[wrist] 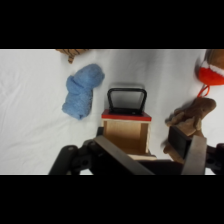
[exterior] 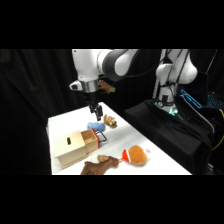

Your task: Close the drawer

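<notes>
Drawer [wrist: 126, 134]: pulled out of pale wooden box [exterior: 69, 148], open top showing, red front, dark handle [wrist: 127, 99] facing away.
Gripper [wrist: 150, 150]: above drawer, fingers spread wide, holding nothing.
Blue cloth [wrist: 82, 91]: just beside drawer front.
Brown plush [wrist: 192, 116]: near drawer's other side.

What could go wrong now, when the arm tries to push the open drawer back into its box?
1. The blue cloth lies close beside the drawer front and its handle; a push from that side may drag it along or jam it.
2. The box sits loose on the table, so it may slide instead of the drawer closing.
3. The brown plush toy lies near the claw and may get bumped.
</notes>
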Motion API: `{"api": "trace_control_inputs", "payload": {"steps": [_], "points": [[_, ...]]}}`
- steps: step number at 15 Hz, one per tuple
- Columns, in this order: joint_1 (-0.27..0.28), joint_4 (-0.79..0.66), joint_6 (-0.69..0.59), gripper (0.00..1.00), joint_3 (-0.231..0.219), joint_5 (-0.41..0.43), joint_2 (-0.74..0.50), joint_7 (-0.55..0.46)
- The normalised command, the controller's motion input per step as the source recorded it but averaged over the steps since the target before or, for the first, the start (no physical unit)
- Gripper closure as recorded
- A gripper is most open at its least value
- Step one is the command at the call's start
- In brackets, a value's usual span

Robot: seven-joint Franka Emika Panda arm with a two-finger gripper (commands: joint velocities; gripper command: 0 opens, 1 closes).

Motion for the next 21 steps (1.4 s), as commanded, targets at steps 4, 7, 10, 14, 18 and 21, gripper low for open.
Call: {"api": "trace_control_inputs", "payload": {"steps": [4,7,10,14,18,21], "points": [[-0.016,-0.09,0.09,0.00,0.037,-0.023,-0.03,0.08],[0.038,-0.31,0.29,0.00,0.039,-0.068,-0.13,0.20],[0.074,-0.36,0.39,0.00,0.025,-0.122,-0.17,0.28],[0.041,-0.25,0.48,0.00,0.001,-0.099,-0.06,0.22],[0.013,-0.18,0.47,0.00,-0.045,-0.101,0.02,0.15],[0.032,-0.10,0.36,0.00,-0.042,-0.086,0.09,0.11]]}}
